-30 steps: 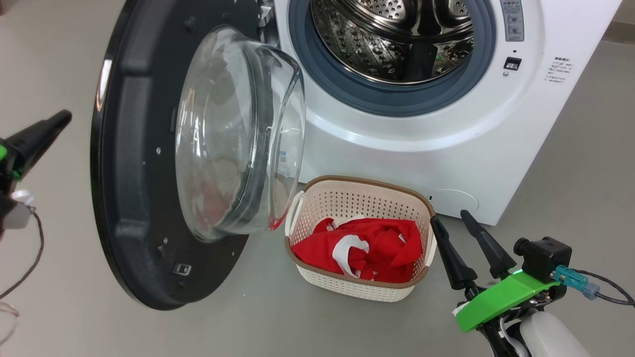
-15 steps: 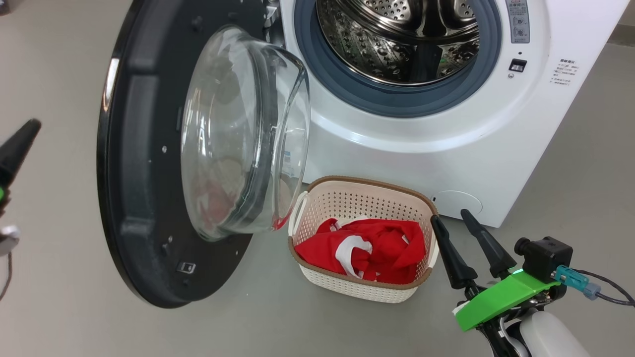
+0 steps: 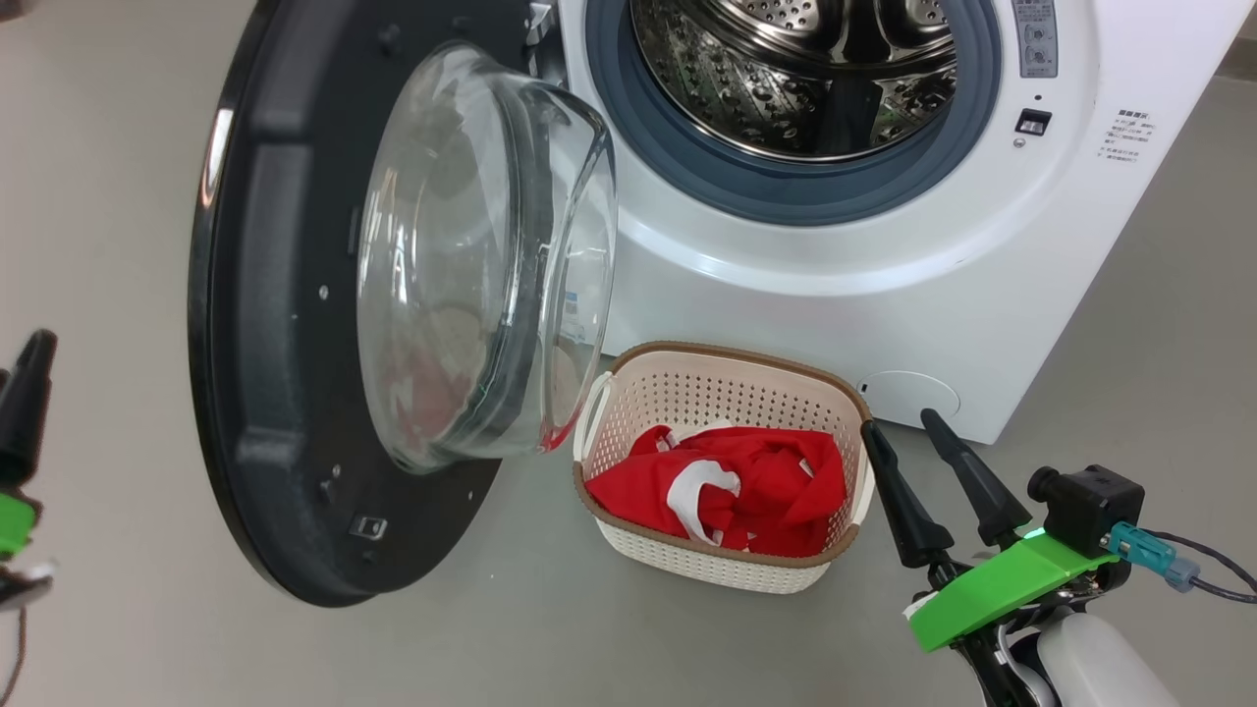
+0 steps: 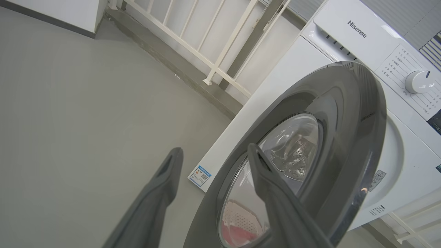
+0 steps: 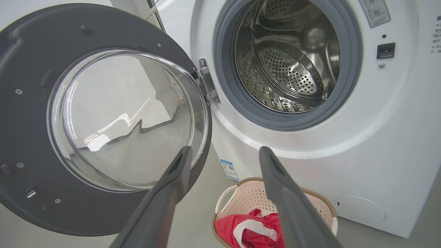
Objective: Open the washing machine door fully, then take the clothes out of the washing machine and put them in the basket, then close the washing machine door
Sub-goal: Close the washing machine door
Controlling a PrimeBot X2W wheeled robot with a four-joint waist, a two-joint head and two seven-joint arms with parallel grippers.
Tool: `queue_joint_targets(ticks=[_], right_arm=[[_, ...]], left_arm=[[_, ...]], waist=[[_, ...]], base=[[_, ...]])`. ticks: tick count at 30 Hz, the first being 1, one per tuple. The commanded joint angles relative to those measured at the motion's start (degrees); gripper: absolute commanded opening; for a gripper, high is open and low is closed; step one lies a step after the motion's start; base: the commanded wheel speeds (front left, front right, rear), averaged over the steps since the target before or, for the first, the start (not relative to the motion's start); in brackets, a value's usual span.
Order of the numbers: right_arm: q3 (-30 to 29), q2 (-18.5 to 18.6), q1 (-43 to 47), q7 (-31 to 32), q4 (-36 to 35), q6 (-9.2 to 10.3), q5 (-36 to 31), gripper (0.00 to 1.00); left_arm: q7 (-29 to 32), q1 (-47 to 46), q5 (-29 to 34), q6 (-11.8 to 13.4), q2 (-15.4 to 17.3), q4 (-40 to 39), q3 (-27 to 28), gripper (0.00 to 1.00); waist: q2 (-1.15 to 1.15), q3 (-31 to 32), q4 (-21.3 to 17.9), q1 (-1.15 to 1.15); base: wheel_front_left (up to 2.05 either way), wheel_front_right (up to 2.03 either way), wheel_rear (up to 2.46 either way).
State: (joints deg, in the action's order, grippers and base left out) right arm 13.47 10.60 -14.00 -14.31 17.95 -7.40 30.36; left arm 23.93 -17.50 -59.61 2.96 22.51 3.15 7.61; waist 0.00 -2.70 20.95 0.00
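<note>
The washing machine door (image 3: 265, 295) stands swung open to the left, its glass bowl bulging toward the basket. The washing machine (image 3: 884, 295) shows a bare steel drum (image 5: 293, 62). In front of it on the floor sits the basket (image 3: 727, 352) with the red clothes (image 3: 766, 481) inside. My right gripper (image 3: 901, 424) is open just right of the basket, empty. A dark finger (image 3: 27, 393) of my left gripper shows at the left edge, well clear of the door. In the left wrist view my left gripper (image 4: 214, 151) is open and empty, facing the door's outer face (image 4: 348, 113).
Grey floor (image 3: 589, 628) lies all around. A white railing (image 4: 206, 51) and a wall run behind the machine on its left side. A cable (image 3: 1203, 579) trails from my right wrist. The open door overhangs the basket's left handle (image 3: 592, 412).
My left gripper has opened and drawn back down and to the left, away from the door's edge. The head camera shifted slightly. The right arm, basket and clothes stay put.
</note>
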Motion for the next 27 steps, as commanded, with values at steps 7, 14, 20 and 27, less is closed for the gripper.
queue_joint_targets(ticks=[7, 14, 20, 27], right_arm=[[0.9, 0.3, -0.2, -0.7, -1.6, -0.09, -0.4, 1.0], [1.1, 0.5, -0.5, -0.7, -1.6, -0.09, -0.5, 1.0], [1.3, 0.6, -0.6, -0.7, -1.6, -0.09, -0.4, 1.0], [1.3, 0.8, -0.4, -0.7, -1.5, -0.09, -0.3, 1.0]], left_arm=[[-6.9, 4.8, 2.5, -2.7, -0.2, -4.2, 3.6, 1.0], [-14.8, 10.5, 8.4, -4.2, -2.3, -5.8, 2.7, 1.0], [-19.6, 13.5, 11.3, -4.7, -4.0, -5.6, 2.2, 1.0], [-24.1, 16.6, 13.5, -4.9, -6.7, -4.8, 0.8, 1.0]], waist=[[0.0, -0.5, 0.1, 0.0], [0.0, -0.9, 0.3, 0.0], [0.0, -1.0, 0.3, 0.0], [0.0, -0.7, 0.4, 0.0]], base=[[0.0, 0.0, 0.0], [0.0, 0.0, 0.0], [0.0, 0.0, 0.0], [0.0, 0.0, 0.0]])
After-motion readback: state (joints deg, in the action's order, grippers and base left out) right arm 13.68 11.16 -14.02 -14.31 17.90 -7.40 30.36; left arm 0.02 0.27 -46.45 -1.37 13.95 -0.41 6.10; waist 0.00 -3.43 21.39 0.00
